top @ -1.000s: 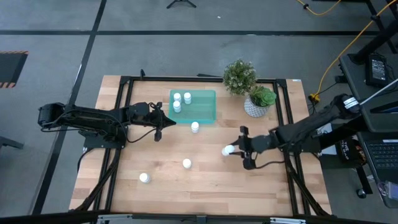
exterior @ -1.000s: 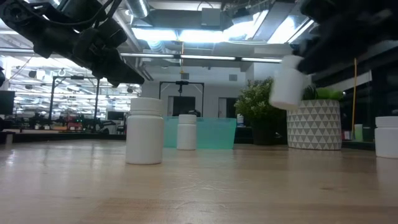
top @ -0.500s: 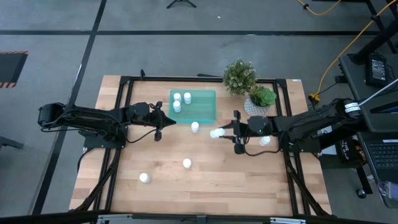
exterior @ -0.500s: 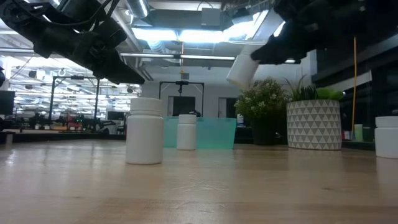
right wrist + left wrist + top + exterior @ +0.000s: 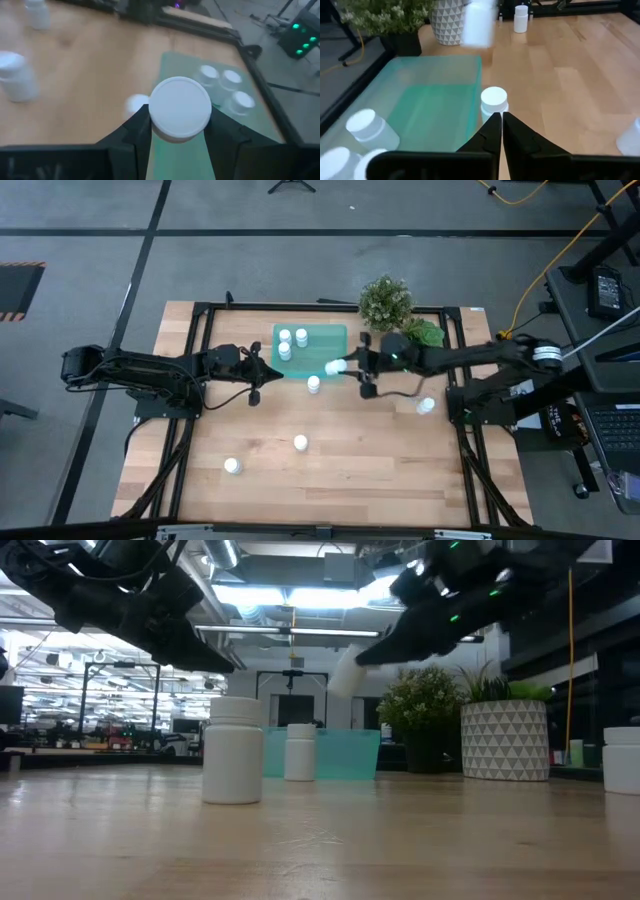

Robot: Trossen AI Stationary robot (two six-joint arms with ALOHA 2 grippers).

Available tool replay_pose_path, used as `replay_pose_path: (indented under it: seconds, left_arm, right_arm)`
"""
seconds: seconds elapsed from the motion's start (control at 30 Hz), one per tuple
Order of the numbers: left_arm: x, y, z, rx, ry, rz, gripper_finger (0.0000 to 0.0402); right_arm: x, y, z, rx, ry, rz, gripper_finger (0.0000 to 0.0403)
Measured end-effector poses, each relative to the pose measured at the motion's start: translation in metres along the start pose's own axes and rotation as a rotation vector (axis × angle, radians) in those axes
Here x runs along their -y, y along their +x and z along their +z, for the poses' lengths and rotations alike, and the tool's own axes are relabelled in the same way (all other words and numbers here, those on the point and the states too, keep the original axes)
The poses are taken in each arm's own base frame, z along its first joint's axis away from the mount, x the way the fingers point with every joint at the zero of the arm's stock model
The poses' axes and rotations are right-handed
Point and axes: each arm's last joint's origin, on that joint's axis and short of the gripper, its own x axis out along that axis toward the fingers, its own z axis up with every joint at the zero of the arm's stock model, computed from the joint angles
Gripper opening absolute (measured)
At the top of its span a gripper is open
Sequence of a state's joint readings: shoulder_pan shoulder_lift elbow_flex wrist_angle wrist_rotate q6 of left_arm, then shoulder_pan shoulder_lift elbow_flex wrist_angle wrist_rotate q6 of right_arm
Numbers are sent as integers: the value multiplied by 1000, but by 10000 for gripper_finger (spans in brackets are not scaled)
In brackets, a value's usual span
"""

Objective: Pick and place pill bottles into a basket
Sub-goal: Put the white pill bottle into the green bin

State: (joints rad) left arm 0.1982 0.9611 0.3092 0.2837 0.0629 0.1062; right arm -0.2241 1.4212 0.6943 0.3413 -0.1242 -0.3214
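Over the basket's (image 5: 322, 350) right edge you have the right gripper (image 5: 342, 367) hanging in the air, its fingers (image 5: 131, 131) clenched around a pill bottle (image 5: 180, 107) held cap-first toward the wrist camera. From above, that carried bottle shows as a white spot at the basket's lower right corner; in the low view it is a pale blur raised above the teal tray, clear of the table (image 5: 330, 450).

Your left gripper (image 5: 272, 375) sits just off the basket's left lower corner, fingers (image 5: 492, 131) pressed together with nothing between them. Its wrist camera looks past the closed tips at one standing bottle (image 5: 494, 102) just beside the basket's near wall, on the wood outside the tray.

Inside the basket you can count three bottles (image 5: 285, 337) grouped toward its left end, all upright.

On the bare table, you have two more bottles (image 5: 300, 443) well below the basket, one near the centre and another (image 5: 232, 466) farther left and lower. A further bottle (image 5: 426, 406) stands to the right, close to the right arm's base.

To the right of the basket stand a dark leafy plant (image 5: 385, 302) and a white patterned pot (image 5: 505, 740) with green leaves, both apart from the tray
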Motion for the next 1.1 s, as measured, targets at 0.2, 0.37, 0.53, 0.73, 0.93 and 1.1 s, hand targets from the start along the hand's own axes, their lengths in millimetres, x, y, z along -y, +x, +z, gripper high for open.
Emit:
replay_pose_path:
  seconds: [0.2, 0.37, 0.53, 0.73, 0.93, 1.1]
  left_arm:
    - [0, 0, 0, -2, 30, 0, 11]
    - [0, 0, 0, -2, 68, 0, 14]
    - [0, 0, 0, -2, 111, -1, 15]
    - [0, 0, 0, -1, 151, -9, 17]
    - [0, 0, 0, -1, 143, -9, 17]
    - [0, 0, 0, -1, 143, -9, 20]
  right_arm:
    - [46, 29, -6, -48, 38, -10, 143]
    - [66, 54, 9, -183, 45, 28, 143]
    - [82, 69, 27, -270, 47, 13, 143]
    - [93, 73, 25, -305, 66, -2, 143]
    - [103, 72, 19, -313, 103, -30, 143]
    - [102, 86, 4, -337, 131, -29, 143]
